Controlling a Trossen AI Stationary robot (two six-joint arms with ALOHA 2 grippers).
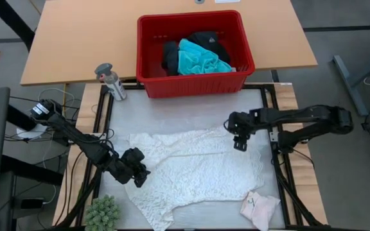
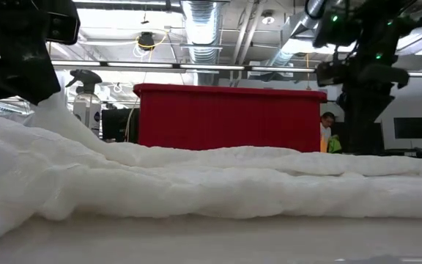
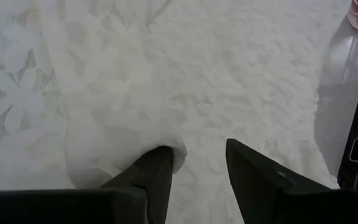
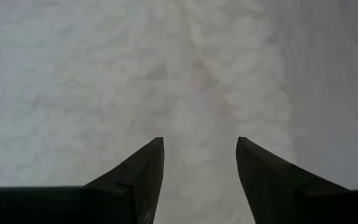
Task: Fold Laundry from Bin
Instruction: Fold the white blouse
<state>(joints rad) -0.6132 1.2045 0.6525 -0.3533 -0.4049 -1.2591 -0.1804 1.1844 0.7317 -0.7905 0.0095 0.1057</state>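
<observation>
White lacy top lies spread, unfolded, on the table; left hand and right hand open, gripping nothing. Turquoise and black clothes remain in the bin.

wooden desk, grey floor, ceiling ducts

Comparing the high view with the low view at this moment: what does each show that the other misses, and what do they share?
Only the high view shows the turquoise shirt and black clothing inside the bin, the small pale pink-white folded piece, and a green spiky plant.

Only the low view shows the room behind: ceiling ducts and a person past the bin.

Both show the red slotted plastic bin, the white lacy top spread on the table, the left gripper at its edge, and the right gripper.
</observation>
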